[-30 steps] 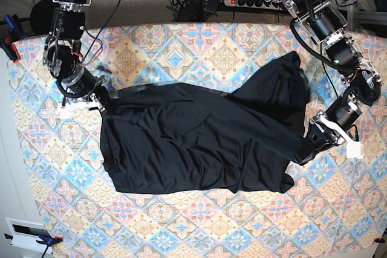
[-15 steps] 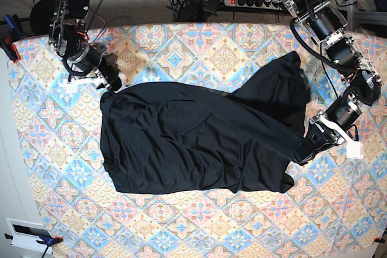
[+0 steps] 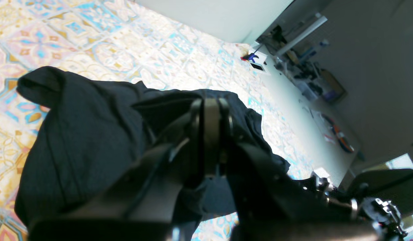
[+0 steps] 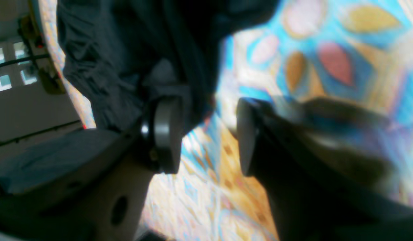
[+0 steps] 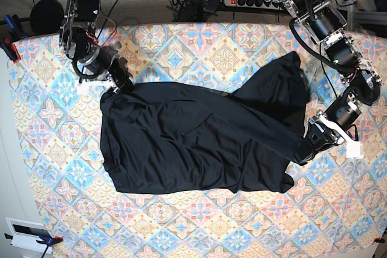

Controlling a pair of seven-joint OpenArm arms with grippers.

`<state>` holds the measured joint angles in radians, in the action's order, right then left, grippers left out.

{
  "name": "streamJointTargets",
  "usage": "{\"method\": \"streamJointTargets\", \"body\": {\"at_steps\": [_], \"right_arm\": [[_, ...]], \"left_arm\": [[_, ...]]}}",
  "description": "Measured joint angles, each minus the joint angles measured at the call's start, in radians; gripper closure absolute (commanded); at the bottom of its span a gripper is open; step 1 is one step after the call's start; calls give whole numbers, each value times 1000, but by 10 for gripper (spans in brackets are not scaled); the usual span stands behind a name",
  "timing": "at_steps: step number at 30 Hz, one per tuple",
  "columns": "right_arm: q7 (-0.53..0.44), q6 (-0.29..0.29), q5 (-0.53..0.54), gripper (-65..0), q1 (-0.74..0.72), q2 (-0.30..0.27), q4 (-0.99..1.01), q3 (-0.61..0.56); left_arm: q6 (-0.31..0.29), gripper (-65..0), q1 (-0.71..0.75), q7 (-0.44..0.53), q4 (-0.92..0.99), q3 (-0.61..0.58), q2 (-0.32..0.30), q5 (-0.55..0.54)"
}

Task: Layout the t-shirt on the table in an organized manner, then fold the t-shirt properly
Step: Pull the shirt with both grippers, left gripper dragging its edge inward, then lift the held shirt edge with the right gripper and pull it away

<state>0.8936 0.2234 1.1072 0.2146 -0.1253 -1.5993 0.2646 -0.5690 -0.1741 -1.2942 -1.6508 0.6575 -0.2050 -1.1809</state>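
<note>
Black t-shirt (image 5: 199, 140) lies spread but skewed across the middle of the table (image 5: 181, 46), long axis roughly side to side in base view, one flap folded up toward the far edge on my left arm's side. My left gripper (image 5: 304, 149) is pressed together, pinching the t-shirt's edge low on that side; wrist view shows cloth bunched round the closed jaws. My right gripper (image 5: 118, 80) has its jaws spread, nothing between them, sitting just at the shirt's far corner on the opposite end, cloth right beside one pad. I judge the right arm nearest that loose corner, so it regrasps there and pulls outward.
</note>
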Motion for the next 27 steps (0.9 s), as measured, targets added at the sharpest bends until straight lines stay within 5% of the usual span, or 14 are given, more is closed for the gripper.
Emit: {"method": "streamJointTargets", "body": {"at_steps": [10,18,27], "right_arm": [[-19,-3,-3,-235,-13,-5,10,-50],[-1,7,-8,0,-16,4,14,-126],[5,10,-12,0,-18,3,-15,-126]], "left_arm": [[0,0,0,0,0,0,0,0],[0,0,0,0,0,0,0,0],[0,0,0,0,0,0,0,0]]}}
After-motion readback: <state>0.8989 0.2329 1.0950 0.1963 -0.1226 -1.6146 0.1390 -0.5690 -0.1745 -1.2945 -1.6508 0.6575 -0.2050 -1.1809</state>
